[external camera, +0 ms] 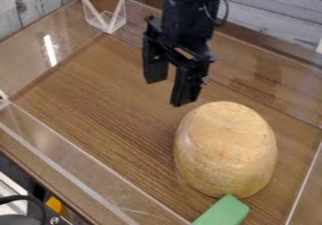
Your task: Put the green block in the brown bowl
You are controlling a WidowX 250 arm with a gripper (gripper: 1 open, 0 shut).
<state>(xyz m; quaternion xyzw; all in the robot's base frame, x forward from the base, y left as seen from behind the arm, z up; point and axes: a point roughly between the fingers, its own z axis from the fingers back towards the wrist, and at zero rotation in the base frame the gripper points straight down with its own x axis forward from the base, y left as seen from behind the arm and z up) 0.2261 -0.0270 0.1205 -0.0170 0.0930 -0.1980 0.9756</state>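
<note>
At the very bottom edge, nearest the camera, the green block (227,212) lies flat on the wooden tray floor (101,116), partly cut off by the frame. It sits just in front of the brown bowl (227,161), close to its base; whether the two touch cannot be told from this angle. Nothing holds the block.

The bowl rests mouth down, a tan, speckled dome on the right half of the floor, near the clear right wall (302,177). Its rounded top faces up and nothing lies on it.

Left of the bowl the wood grain is bare, running to the clear front and left walls, which catch bright glare.

Above and behind the bowl hangs the gripper (170,78), black, pointing almost straight down. Its two fingers (185,86) stand wide apart with only air between them, and they grasp nothing. The nearer finger ends just above the bowl's far upper edge as seen in the picture, without visible contact. The fingertips hover clear of the floor.

The dark body of the arm (189,12) rises behind the gripper toward the top of the frame, with a cable looping beside it.

Farther back, in the left rear corner, a small clear angled piece (104,14) stands at the tray's edge. Beyond it runs a pale plank backdrop (277,3).
</note>
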